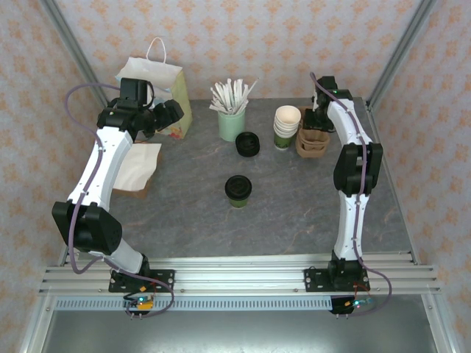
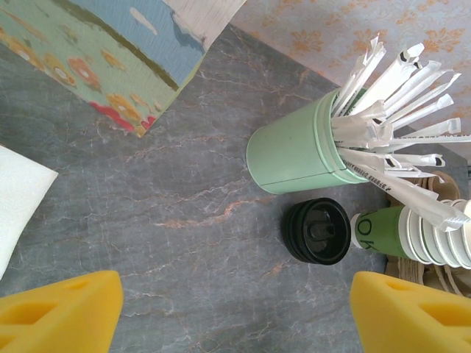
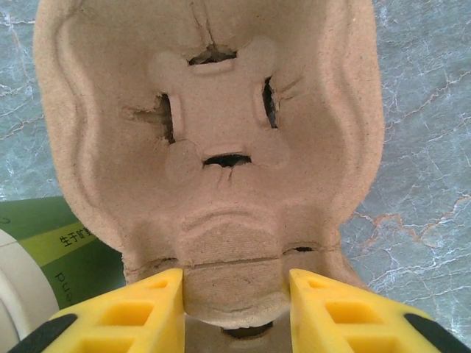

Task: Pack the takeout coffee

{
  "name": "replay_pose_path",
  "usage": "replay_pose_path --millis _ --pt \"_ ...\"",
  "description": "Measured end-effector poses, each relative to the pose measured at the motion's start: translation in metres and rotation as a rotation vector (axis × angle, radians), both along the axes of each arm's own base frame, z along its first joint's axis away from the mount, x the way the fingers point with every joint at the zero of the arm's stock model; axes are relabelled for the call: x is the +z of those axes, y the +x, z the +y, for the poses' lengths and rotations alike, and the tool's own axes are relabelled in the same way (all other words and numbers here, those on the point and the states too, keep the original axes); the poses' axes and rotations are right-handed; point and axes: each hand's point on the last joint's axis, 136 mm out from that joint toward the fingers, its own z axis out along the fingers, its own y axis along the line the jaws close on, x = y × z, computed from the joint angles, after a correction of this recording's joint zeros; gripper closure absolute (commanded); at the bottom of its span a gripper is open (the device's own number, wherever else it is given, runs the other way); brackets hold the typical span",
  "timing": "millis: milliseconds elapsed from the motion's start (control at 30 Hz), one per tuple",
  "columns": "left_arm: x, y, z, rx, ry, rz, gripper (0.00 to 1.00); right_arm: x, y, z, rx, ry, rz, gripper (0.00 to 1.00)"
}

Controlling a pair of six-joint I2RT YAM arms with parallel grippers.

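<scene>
The takeout coffee [image 1: 238, 190], a small green cup with a black lid, stands alone mid-table, clear of both arms. At the back right, my right gripper [image 1: 320, 118] reaches down onto a brown pulp cup carrier [image 1: 313, 141]. In the right wrist view its yellow fingers [image 3: 140, 312] press against both sides of the narrow bridge in the carrier's [image 3: 213, 110] middle. My left gripper [image 1: 165, 114] hovers at the back left beside the paper bag [image 1: 158, 81]. It is open [image 2: 235, 309], with only bare table between its fingers.
A pale green mug of white sticks [image 1: 231, 121] and a separate black lid [image 1: 248, 143] sit at the back centre. A stack of lidless green cups [image 1: 286, 126] stands against the carrier. A white napkin [image 1: 140, 165] lies at the left. Frame posts rise at the back corners.
</scene>
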Motion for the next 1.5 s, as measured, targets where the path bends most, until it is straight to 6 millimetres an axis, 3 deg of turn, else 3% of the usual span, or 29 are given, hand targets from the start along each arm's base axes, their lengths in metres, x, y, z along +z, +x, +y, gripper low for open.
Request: replay_pose_path --millis 567,900,1000,1100,1200,1300,1400,1500 --pt "0.000 0.000 -0.001 -0.003 -0.002 0.000 0.19 0.024 0.002 -0.006 -0.015 -0.033 -0.039 0.67" --pt "0.000 0.000 -0.002 -0.008 -0.007 0.000 0.18 0.084 -0.010 -0.014 -0.039 -0.063 -0.144 0.67" --pt "0.001 -0.001 -0.004 -0.015 -0.015 -0.001 0.18 0.106 -0.024 -0.016 -0.055 -0.065 -0.176 0.68" --pt "0.003 -0.005 -0.004 -0.019 -0.019 -0.006 0.18 0.124 -0.049 -0.016 -0.072 -0.053 -0.202 0.67" --pt "0.008 -0.014 -0.006 -0.025 -0.020 -0.018 0.18 0.134 -0.095 -0.009 -0.075 -0.038 -0.221 0.67" --pt "0.016 -0.024 -0.012 -0.041 -0.022 -0.040 0.18 0.137 -0.146 0.013 -0.037 -0.017 -0.248 0.67" --pt "0.025 -0.032 -0.019 -0.060 -0.024 -0.063 0.18 0.124 -0.197 0.045 0.035 0.022 -0.263 0.67" --pt "0.029 -0.039 -0.024 -0.075 -0.025 -0.074 0.18 0.092 -0.233 0.072 0.102 0.048 -0.231 0.67"
